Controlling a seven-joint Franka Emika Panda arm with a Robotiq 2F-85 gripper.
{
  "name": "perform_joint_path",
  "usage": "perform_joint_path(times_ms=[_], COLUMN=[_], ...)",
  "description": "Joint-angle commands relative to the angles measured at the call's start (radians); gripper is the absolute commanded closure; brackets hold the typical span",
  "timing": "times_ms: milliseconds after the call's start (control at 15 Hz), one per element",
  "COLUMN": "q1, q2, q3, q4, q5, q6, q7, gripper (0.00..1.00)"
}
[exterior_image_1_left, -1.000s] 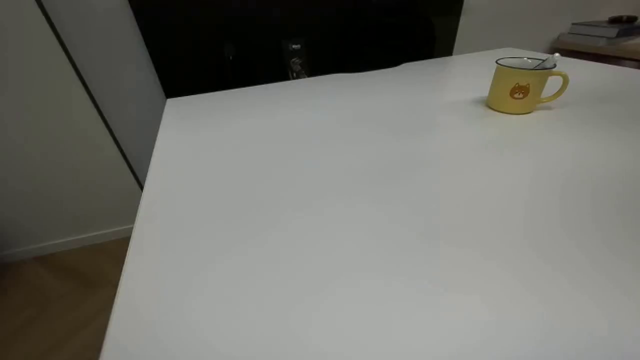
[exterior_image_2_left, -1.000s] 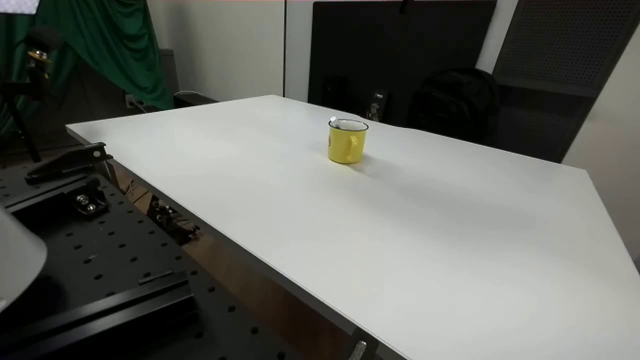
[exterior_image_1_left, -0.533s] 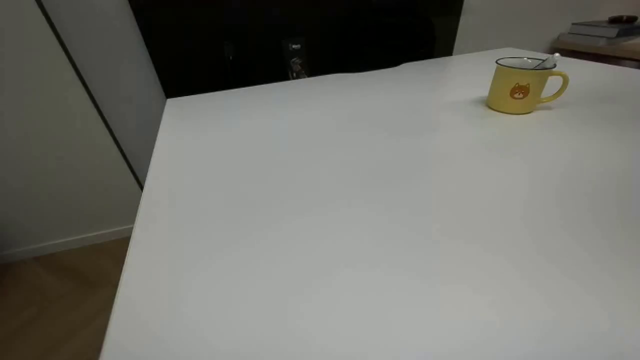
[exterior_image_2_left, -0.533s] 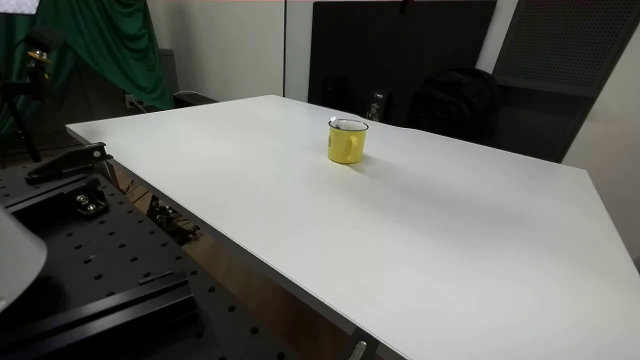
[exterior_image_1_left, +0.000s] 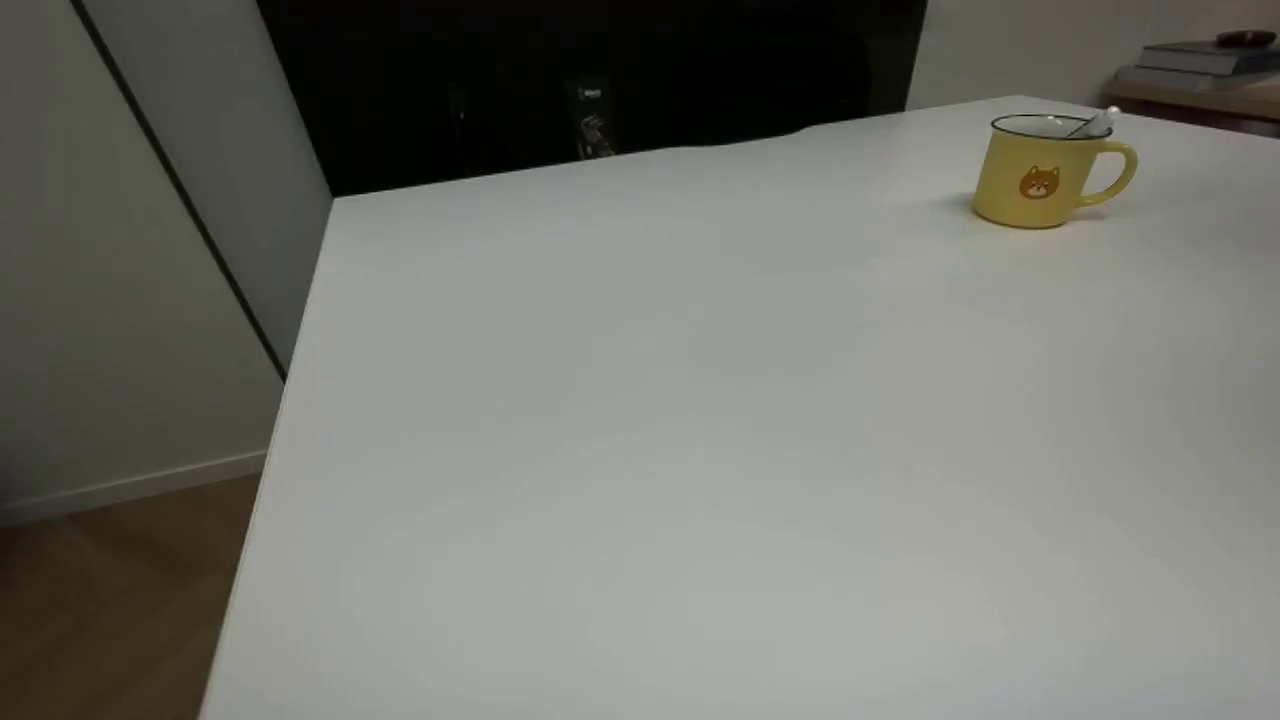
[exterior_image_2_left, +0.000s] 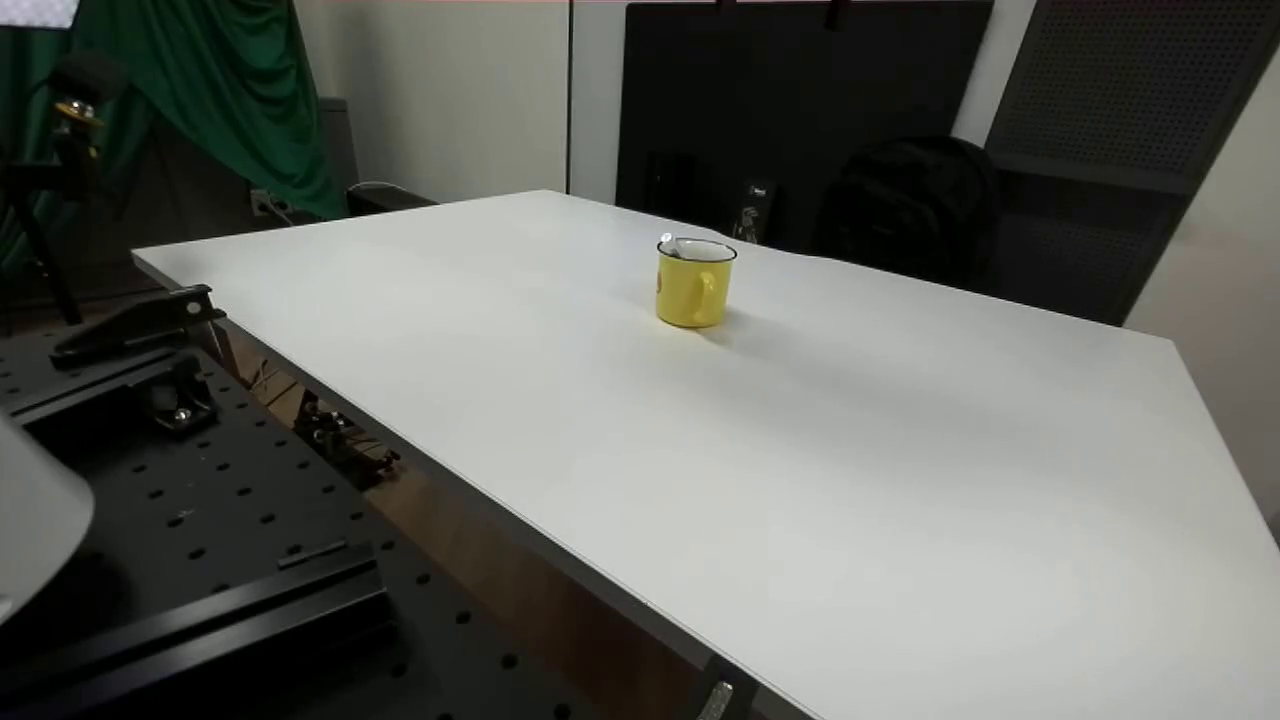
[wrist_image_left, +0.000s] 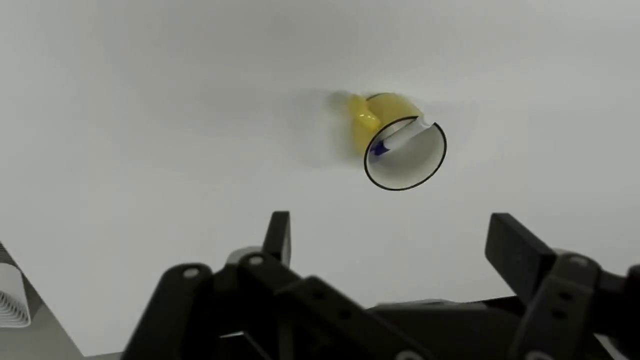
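Overhead, hand (wrist_image_left: 387, 237) with dark fingers spread well apart, nothing between them and no contact with any object. Nearest object: yellow mug (exterior_image_2_left: 688, 288), upright on the white table (exterior_image_1_left: 620, 420), toward the far edge in both exterior views and beyond the fingertips in the wrist view; handle (wrist_image_left: 365, 114) to the left there, to the right in an exterior view, beside a printed orange animal face (exterior_image_1_left: 1039, 183). Handling, by judgement: stiff and fairly light, enamelled metal or glazed ceramic (not distinguishable), hence smooth, slightly slippery, and perhaps liable to chip if knocked. Suitable holds: opposite sides of the body, away from the handle, or the wall at the black rim (wrist_image_left: 400, 189), with one finger inside and one outside. Contents of the mug: one white-barrelled marker (wrist_image_left: 407, 134), leaning, blue end (tip or cap, not clear) down inside, pale end over the rim; probably light, rigid, loose, and easily shifted by any tilt. Best hold on the marker: protruding pale end. No liquid visible against the white interior; base only partly in view.
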Motion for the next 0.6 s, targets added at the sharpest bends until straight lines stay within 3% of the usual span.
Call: perform_joint_path(times_ms=[0,533], q1=[-0.015,-0.026], q2=[0.039,0.189], q3=[0.048,0.129], q4=[-0.017,-0.022], q5=[-0.065,-0.409], q6=[0.087,0.249], q7=[0.041,0.169], gripper=[0.0,0.0])
